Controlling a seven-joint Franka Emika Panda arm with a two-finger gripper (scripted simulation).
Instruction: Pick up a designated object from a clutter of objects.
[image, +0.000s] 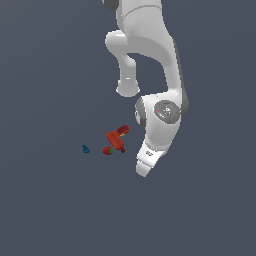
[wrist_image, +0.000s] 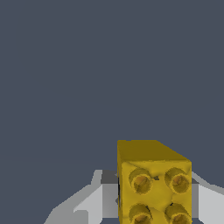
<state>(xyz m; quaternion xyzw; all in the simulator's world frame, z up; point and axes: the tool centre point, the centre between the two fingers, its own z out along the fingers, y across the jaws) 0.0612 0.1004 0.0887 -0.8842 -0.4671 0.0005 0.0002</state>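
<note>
Wrist view: yellow block seated between the two pale fingers of the end effector, one finger showing on either side of it. Block cube-like, with four round studs visible on the face toward the camera, darker shading in and around the studs. Fingers closed against the block's sides; end effector gripping the yellow block. Nothing but plain grey-blue surface visible beyond it.

Exterior view: arm bent downward, wrist section angled toward the lower edge of the picture, its tip well above the surface. End effector and block not discernible here, hidden behind the wrist housing.

Remaining clutter lying on the surface on the exterior view's left of the wrist: red elongated pieces grouped together and touching; red-and-green piece just beside them, on the side nearer the lower edge; blue piece apart, further toward the exterior view's left. Clutter well below the wrist and not touching it.
</note>
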